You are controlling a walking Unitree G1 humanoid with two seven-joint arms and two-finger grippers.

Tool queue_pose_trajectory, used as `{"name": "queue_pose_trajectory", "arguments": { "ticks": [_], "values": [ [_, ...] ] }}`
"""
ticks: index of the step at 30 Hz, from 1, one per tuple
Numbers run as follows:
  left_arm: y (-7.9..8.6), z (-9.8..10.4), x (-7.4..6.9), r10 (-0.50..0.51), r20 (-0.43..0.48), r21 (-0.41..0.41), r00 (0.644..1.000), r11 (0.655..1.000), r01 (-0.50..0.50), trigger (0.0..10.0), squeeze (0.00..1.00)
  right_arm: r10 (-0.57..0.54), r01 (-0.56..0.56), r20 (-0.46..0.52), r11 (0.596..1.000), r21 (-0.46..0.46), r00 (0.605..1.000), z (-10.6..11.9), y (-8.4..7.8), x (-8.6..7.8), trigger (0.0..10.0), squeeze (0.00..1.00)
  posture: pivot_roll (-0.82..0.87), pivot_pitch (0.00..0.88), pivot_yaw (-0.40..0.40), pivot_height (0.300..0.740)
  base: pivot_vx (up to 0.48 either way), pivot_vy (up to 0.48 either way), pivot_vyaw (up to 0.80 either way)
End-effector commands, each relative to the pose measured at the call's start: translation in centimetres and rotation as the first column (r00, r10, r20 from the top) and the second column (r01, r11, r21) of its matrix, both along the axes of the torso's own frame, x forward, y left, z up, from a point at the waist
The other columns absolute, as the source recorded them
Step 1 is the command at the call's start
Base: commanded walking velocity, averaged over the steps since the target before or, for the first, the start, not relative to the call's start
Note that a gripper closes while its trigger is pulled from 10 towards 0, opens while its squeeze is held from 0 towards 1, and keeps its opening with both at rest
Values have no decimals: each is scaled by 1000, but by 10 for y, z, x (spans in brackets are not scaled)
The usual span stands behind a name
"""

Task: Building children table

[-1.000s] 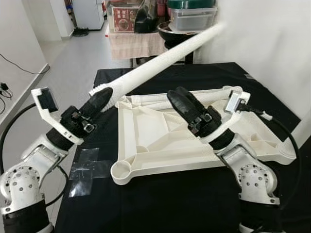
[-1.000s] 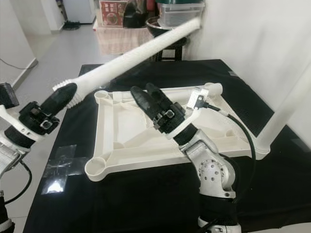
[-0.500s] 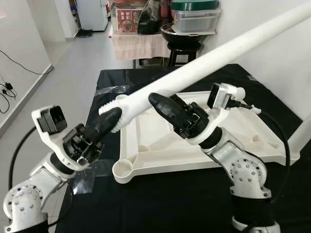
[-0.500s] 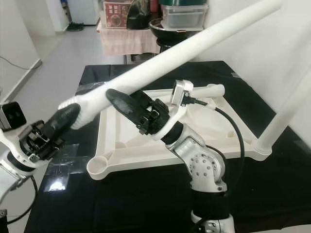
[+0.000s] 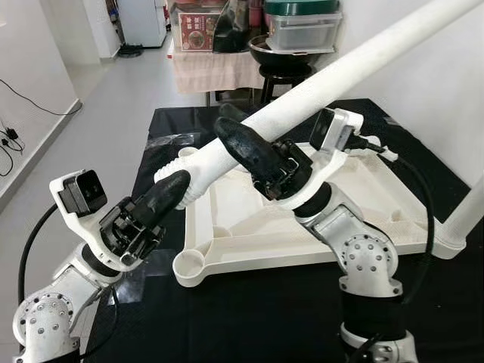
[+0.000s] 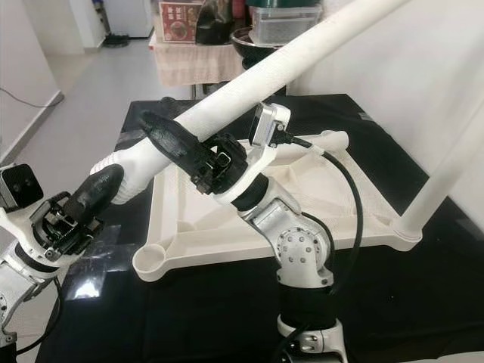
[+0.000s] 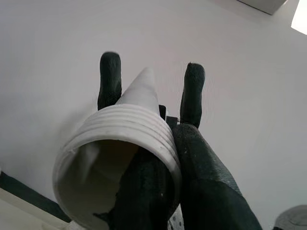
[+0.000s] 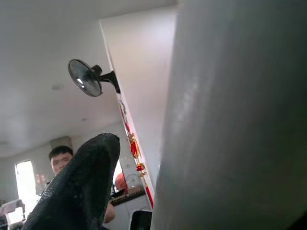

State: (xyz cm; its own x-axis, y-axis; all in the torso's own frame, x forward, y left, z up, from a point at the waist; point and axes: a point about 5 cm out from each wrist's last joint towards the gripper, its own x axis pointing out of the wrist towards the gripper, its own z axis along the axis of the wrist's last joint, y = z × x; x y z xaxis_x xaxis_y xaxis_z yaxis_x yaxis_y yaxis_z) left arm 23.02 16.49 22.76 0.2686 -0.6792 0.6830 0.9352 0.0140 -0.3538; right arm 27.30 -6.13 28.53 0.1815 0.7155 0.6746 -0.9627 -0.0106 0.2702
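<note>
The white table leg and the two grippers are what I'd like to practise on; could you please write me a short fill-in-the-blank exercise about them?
1. The left gripper holds the white table leg at its ribbed, ____ end.
2. The right gripper grips the leg farther up, above the upside-down white ____.
3. The tabletop lies on a ____ cloth.
4. One leg already stands in the tabletop's near ____ corner.

Missing words: threaded; tabletop; black; right

Two silver arms with perforated round joints and black cables; the left gripper (image 5: 172, 189) and right gripper (image 5: 234, 136) have long textured black fingers, white wrist-camera brackets, small screws.
</note>
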Motion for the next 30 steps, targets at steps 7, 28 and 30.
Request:
{"name": "queue_pose_trajectory", "arguments": {
  "ticks": [7,28,30],
  "values": [
    [-6,-3,-5,-49,-8,29,999,998,50,0,0,100,-96,70,994,-60,992,6,15,-10,0,0,-66,0,-16,740,0,0,0],
    [13,-25,-13,22,-166,31,986,999,-17,10000,1000,-248,247,-39,969,-29,968,9,-19,38,0,0,-63,0,-13,740,0,0,0],
    [16,-30,-16,39,-183,42,982,999,-32,10000,1000,-270,269,-55,963,-18,961,10,-23,41,0,0,-63,0,-13,740,0,0,0]
  ]
}}
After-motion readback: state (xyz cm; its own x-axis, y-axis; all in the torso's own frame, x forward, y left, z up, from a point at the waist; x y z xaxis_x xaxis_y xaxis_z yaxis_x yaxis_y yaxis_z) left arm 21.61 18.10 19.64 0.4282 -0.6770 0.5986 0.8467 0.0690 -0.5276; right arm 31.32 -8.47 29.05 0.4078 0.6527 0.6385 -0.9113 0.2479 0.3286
